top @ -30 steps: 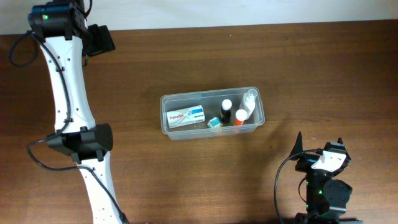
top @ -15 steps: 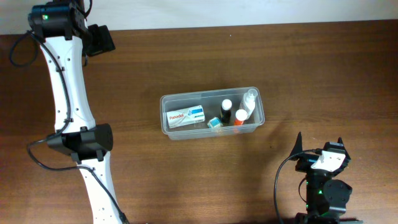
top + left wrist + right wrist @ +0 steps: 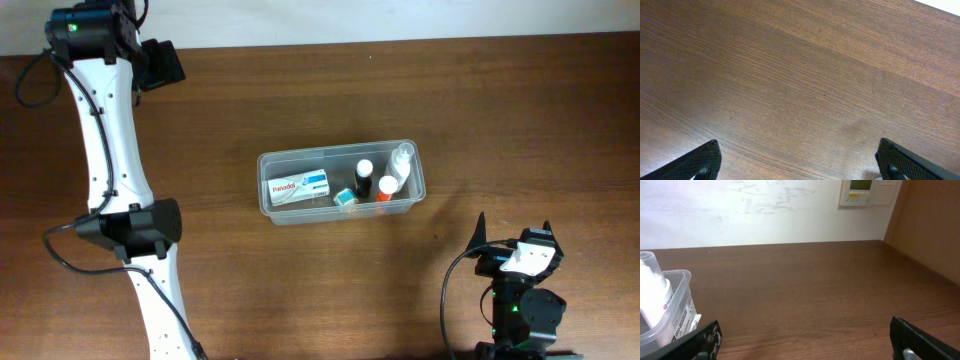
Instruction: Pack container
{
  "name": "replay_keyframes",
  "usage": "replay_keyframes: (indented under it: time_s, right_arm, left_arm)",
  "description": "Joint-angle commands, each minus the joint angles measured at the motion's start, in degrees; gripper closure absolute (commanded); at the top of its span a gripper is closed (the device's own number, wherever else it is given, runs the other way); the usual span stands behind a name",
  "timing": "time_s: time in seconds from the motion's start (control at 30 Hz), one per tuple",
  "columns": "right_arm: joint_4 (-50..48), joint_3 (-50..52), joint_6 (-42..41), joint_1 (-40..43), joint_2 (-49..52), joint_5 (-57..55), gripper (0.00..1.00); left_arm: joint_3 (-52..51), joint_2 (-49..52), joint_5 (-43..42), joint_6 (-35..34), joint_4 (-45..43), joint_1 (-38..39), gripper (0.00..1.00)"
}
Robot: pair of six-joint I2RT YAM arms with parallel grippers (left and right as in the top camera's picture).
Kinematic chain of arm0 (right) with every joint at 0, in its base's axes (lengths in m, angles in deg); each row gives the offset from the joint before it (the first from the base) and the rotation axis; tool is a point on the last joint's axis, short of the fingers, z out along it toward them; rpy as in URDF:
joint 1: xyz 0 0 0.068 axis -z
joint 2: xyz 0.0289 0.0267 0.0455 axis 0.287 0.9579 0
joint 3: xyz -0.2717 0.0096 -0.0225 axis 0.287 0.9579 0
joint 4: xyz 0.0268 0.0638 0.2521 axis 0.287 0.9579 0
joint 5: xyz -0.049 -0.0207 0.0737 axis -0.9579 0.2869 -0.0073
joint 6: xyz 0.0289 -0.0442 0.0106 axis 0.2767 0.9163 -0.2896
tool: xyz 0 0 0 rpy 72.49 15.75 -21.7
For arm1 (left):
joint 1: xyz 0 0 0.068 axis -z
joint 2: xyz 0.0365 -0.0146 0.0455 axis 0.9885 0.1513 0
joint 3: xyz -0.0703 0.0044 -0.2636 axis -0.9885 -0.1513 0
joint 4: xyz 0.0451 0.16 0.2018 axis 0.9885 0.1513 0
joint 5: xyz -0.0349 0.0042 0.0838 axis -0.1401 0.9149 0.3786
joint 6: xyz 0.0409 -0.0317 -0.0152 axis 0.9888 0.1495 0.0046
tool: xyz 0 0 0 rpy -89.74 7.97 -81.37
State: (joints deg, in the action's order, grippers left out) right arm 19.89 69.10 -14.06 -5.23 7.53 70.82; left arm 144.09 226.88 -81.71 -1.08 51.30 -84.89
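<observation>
My left arm (image 3: 105, 140) stretched far forward, left gripper (image 3: 799, 164) pointing down, jaws wide apart. Right arm (image 3: 522, 305) folded close in, right gripper (image 3: 810, 344) level, jaws also spread wide.

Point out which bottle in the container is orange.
The orange-bodied bottle with a white cap, between the dark bottle and the clear bottle near the container's right end; neither neighbour shows orange.

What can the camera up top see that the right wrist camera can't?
Only the overhead view shows the Panadol box, the black bottle and the orange bottle inside the container, plus the long left arm. Only the right wrist view shows the white wall and the wall panel on it. Both show the clear container, the white bottle at its end, and the brown table.
</observation>
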Motion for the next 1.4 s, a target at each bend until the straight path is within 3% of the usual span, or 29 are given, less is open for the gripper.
replay_keyframes:
  time_s: [0.0,0.27,0.43,0.9,1.37]
  right_arm:
    - [0.3,0.3,0.1,0.4,-0.6,-0.9,0.02]
    - [0.3,0.3,0.1,0.4,-0.6,-0.9,0.02]
    - [0.3,0.3,0.2,0.4,-0.6,-0.9,0.02]
    - [0.3,0.3,0.2,0.4,-0.6,-0.9,0.02]
    - [0.3,0.3,0.1,0.4,-0.6,-0.9,0.02]
  left_arm:
    - [1.4,-1.4,0.7,0.9,0.0,0.2,0.01]
    - [9.7,-5.2,0.6,0.9,-0.1,0.3,0.01]
    - [9.4,-12.5,0.7,0.9,0.0,1.6,0.00]
    - [9.4,-39.6,0.7,0.9,0.0,10.6,0.01]
    - [9.1,-66.4,0.7,0.9,0.0,10.9,0.01]
